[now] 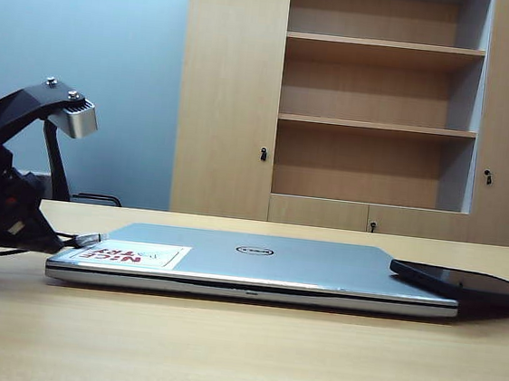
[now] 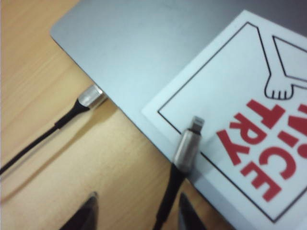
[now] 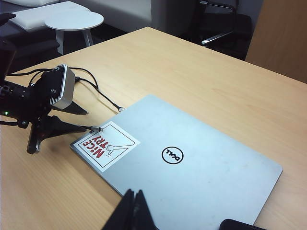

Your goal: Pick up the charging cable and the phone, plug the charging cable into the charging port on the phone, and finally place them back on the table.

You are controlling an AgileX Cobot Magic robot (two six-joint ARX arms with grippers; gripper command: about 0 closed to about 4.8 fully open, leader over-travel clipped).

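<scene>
My left gripper [image 2: 136, 211] stands spread at the frame's bottom, astride the charging cable [image 2: 188, 143]: limp, light cord, so I'd pinch its stiff metal plug collar. Right gripper [image 3: 133, 211] pressed together; phone [image 1: 463, 283] lies lower right.

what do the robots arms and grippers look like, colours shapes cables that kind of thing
The left arm is matte black and angular, carrying a boxy silver-grey wrist camera with screws on its black bracket; thin black cables run from it. The left gripper ends in two dark, tapering, pointed fingers. The right gripper has similar black, wedge-shaped fingers narrowing to tips. No markings are readable on either.
</scene>
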